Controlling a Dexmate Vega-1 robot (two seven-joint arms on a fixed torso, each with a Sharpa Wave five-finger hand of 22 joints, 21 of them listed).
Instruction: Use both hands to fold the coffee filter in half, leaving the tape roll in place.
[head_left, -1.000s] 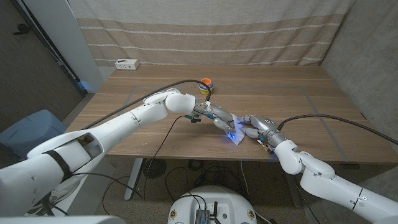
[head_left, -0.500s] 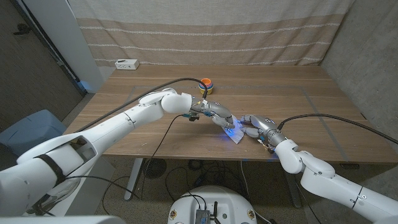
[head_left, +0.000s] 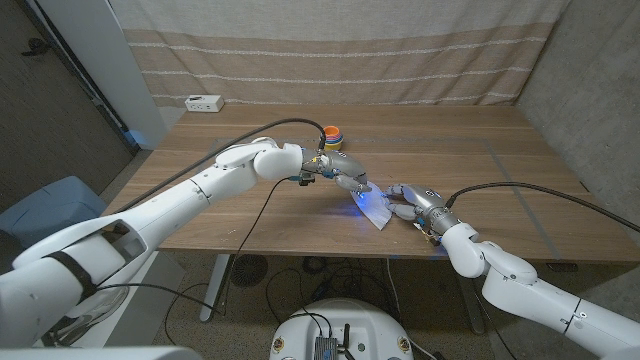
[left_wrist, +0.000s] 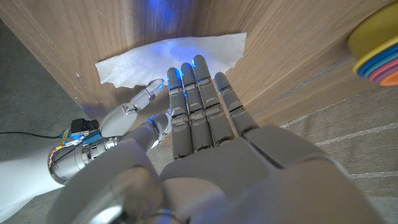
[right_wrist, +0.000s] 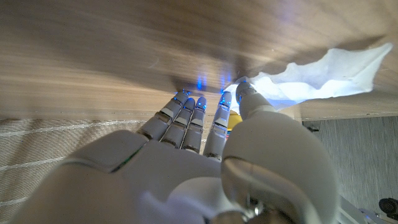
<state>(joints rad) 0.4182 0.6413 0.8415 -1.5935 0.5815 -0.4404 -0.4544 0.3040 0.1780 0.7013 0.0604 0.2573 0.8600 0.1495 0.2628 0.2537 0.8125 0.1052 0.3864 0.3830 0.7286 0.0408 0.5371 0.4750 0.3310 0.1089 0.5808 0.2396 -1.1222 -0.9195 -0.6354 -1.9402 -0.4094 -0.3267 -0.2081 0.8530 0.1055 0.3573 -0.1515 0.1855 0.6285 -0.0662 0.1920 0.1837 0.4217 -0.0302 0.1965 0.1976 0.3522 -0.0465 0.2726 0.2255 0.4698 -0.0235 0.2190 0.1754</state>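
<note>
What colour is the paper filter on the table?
White, tinted blue by light; the coffee filter shows best in the left wrist view.

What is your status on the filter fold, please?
Left hand open, just off the filter. Right hand fingers on the filter's edge. Filter lies folded near the table's front edge. Tape roll in place behind, nothing in the way.

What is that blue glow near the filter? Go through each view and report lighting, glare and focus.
Head view: dim, even room light; a blue glow tints the coffee filter beside the left hand. Left wrist view: blue light falls on the filter and shows at the fingertips; the near palm is soft, out of focus. Right wrist view: the right hand is blurred; blue glints on its fingertips, and the filter is bright.
</note>
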